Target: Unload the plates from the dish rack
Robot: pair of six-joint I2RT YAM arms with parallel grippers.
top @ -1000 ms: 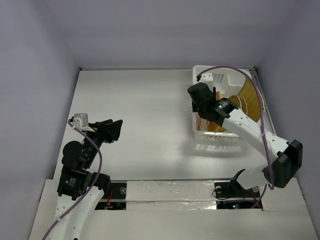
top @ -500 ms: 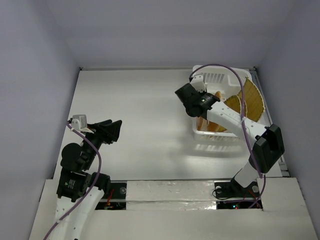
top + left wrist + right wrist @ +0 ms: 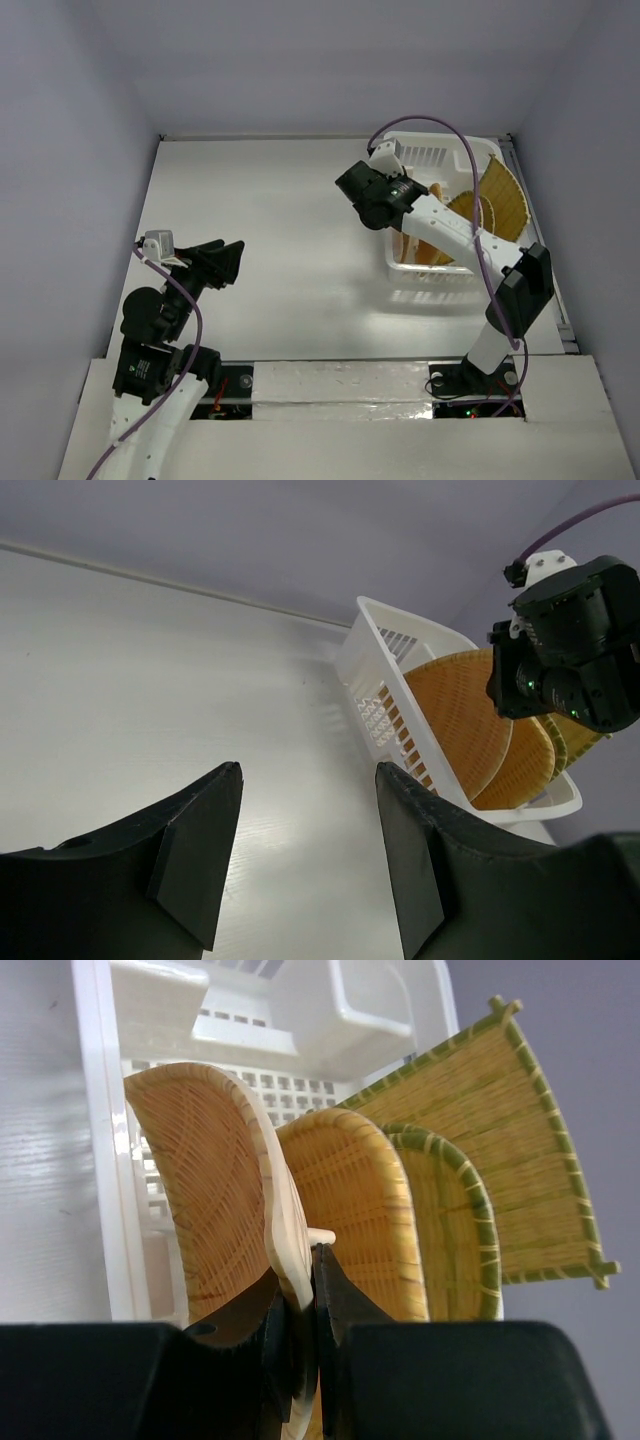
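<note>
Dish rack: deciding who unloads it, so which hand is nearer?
Right. The right hand is at the rack, shut on a plate; the left hand is open, well away to the rack's left.

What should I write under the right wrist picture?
The right gripper pinches the leftmost wicker plate, three more plates standing beside it in the white dish rack.

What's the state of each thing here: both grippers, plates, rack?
left gripper: open, empty.
right gripper: fingers shut on rim of leftmost plate.
leftmost plate: upright in rack, gripped.
other three plates: on edge in rack, untouched.
dish rack: holds four plates.
</note>
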